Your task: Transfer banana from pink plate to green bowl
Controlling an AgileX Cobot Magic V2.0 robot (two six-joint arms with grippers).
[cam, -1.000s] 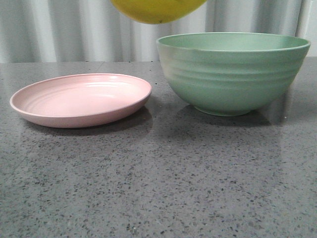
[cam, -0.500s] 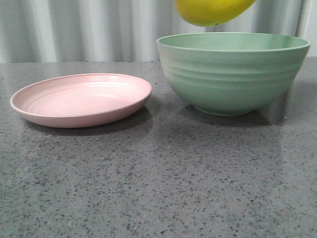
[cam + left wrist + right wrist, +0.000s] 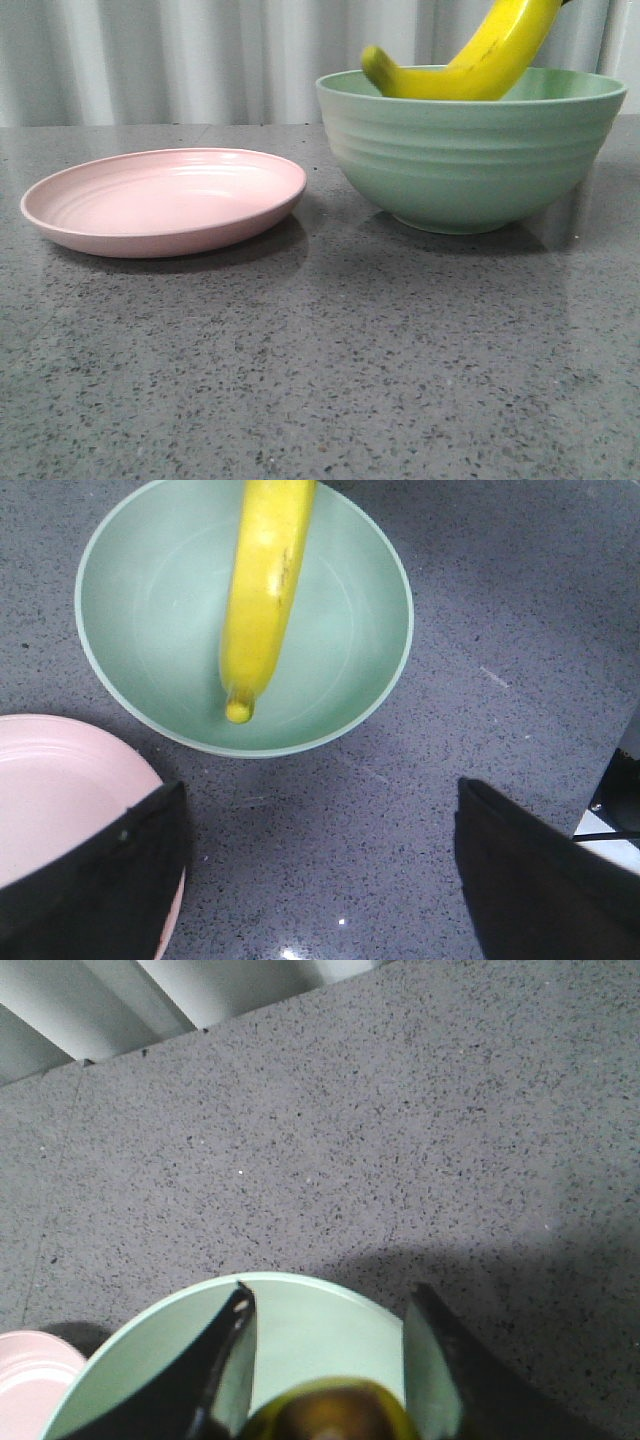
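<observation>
Yellow banana, mint-green bowl, pink plate, speckled grey table.

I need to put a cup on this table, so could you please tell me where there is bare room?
The widest bare patch is the grey tabletop in front of the pink plate and green bowl, toward the camera. Bare counter also shows behind the bowl in the right wrist view. The narrow gap between plate and bowl is crowded, and the banana dips into the bowl.
</observation>
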